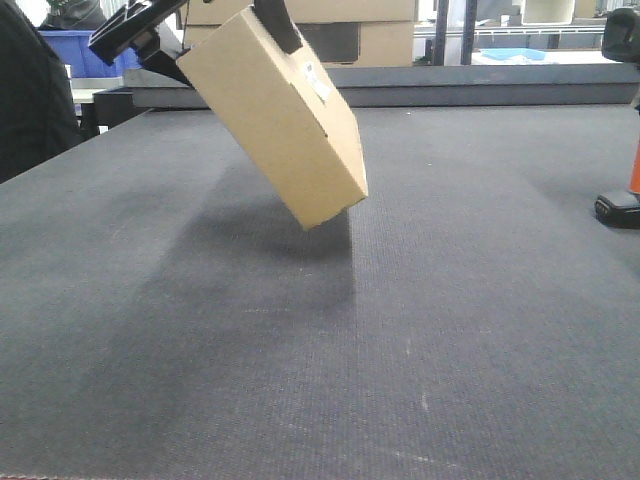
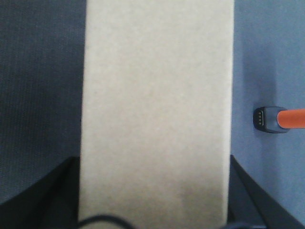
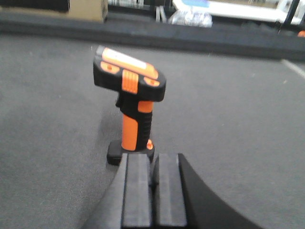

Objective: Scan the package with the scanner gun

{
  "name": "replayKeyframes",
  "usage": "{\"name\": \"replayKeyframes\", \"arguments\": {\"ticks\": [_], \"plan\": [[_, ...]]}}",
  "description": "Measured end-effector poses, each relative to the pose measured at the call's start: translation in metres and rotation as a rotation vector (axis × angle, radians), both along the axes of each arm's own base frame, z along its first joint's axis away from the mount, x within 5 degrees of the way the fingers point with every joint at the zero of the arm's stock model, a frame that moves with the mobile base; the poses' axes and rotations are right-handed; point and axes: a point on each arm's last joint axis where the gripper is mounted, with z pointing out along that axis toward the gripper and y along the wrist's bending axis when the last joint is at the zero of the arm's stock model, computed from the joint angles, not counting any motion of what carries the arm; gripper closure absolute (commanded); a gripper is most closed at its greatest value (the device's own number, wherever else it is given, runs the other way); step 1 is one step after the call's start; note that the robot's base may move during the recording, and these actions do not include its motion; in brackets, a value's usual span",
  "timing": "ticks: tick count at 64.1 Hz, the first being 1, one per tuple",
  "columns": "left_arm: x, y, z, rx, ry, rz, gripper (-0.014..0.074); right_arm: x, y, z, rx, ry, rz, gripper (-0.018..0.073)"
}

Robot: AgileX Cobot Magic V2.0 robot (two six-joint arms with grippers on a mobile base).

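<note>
One cardboard box [image 1: 275,115] clamped in the left pincer [image 1: 215,40], tilted, lifted clear of the dark surface [image 1: 300,380]. Well off to its right, orange-and-black scanner [image 3: 131,95] upright on its base on that surface. Pressed together, right pincer [image 3: 152,191] in front of and above the scanner's foot

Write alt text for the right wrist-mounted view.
An orange-and-black scanner gun stands upright on a dark grey mat, handle down. In the foreground the right end effector sits in front of its base, fingers closed together, holding nothing.
</note>
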Motion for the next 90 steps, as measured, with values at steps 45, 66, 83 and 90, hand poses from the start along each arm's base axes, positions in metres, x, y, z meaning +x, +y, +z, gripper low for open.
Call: {"name": "replayKeyframes", "arguments": {"ticks": [45, 66, 83, 90], "plan": [[0.0, 0.0, 0.0, 0.003, 0.003, -0.002, 0.0707, 0.122, -0.011, -0.075, 0.163, 0.013, -0.088, 0.0721], [-0.001, 0.0, 0.0, 0.01, 0.002, -0.009, 0.0707, 0.141, -0.013, -0.092, 0.179, -0.059, -0.097, 0.0721], [-0.001, 0.001, -0.001, 0.022, 0.001, -0.018, 0.0707, 0.155, -0.014, -0.09, 0.179, -0.08, -0.095, 0.0309], [-0.001, 0.001, -0.001, 0.025, 0.002, -0.018, 0.0707, 0.161, -0.014, -0.091, 0.183, -0.066, -0.097, 0.0086]]}}
